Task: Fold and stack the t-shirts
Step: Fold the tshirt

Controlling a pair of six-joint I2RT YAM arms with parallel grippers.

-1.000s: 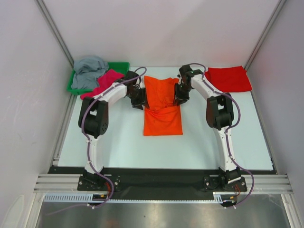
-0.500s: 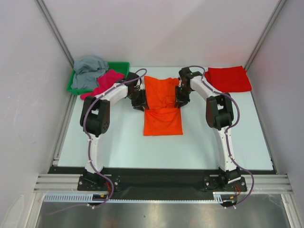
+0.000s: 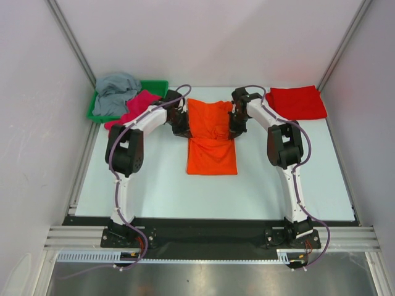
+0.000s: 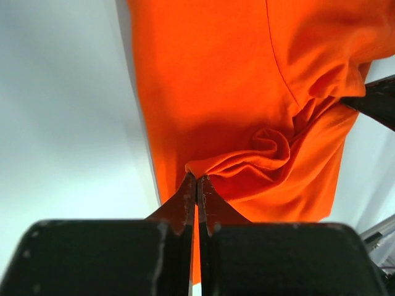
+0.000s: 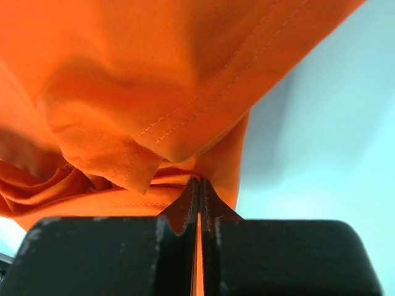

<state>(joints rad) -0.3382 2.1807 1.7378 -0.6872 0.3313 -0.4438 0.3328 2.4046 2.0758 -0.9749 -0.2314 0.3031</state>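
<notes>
Between the left pincer and the right pincer, the orange t-shirt lies on the bench; both pinch its bunched side edges.

The left arm and the right arm both reach forward and bend in toward each other. The left gripper has its fingers pressed tight together, pinching one side of the orange t-shirt. The right gripper pinches the other side, its fingers pressed together too.
</notes>
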